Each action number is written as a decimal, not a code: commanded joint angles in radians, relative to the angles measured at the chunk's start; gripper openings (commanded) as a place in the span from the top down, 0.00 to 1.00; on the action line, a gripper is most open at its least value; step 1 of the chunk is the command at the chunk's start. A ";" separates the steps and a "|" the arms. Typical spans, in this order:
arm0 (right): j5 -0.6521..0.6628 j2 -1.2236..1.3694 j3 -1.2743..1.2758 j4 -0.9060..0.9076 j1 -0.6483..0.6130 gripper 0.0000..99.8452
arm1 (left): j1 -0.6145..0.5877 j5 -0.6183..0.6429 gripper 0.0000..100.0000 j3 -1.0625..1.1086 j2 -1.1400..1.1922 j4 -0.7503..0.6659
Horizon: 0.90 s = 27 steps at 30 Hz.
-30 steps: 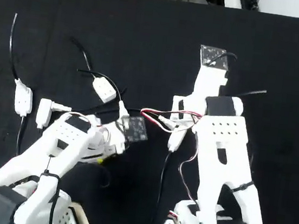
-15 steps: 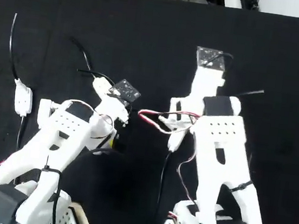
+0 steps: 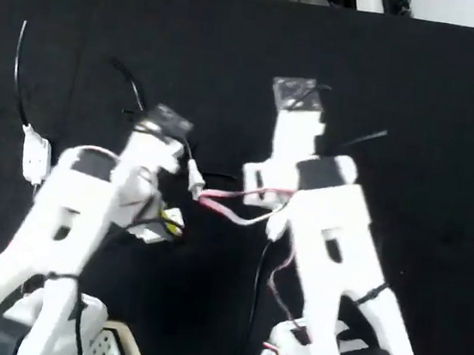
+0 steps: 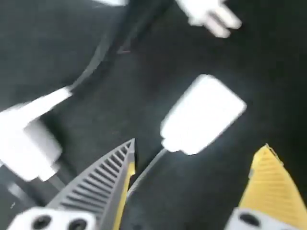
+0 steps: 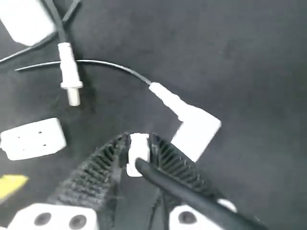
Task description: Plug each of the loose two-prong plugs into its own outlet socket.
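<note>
My left gripper (image 4: 196, 148) is open, its grey and yellow fingers either side of the near end of a white outlet socket block (image 4: 204, 115) lying on the black cloth. A loose two-prong plug (image 4: 211, 17) lies beyond it, and another white connector (image 4: 29, 141) lies off to one side. My right gripper (image 5: 139, 151) is shut on a small white plug (image 5: 139, 149) with a black cable. Just past it lies an angled white plug (image 5: 194, 129). A two-slot outlet socket (image 5: 33, 139) and a straight white plug (image 5: 67, 72) lie nearby.
In the high view both arms stand over the black table (image 3: 451, 126), the left arm (image 3: 78, 201) and right arm (image 3: 327, 215) close together. Thin black cables cross the middle. A white socket (image 3: 36, 155) lies at the far left, and a plug (image 3: 194, 177) between the arms.
The left arm has swung its wrist from pointing right to pointing away and slightly rightward. The right arm has shifted left, still holding its plug.
</note>
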 commanded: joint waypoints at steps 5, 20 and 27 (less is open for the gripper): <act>-0.190 -0.051 0.219 -0.358 -0.229 0.99 | -0.282 -0.163 0.65 0.147 -0.255 -0.011; -0.249 0.142 0.185 -0.519 -0.345 0.99 | -0.344 -0.241 0.67 0.538 -0.400 -0.281; -0.249 0.145 0.197 -0.555 -0.345 0.99 | -0.337 -0.241 0.67 0.565 -0.443 -0.282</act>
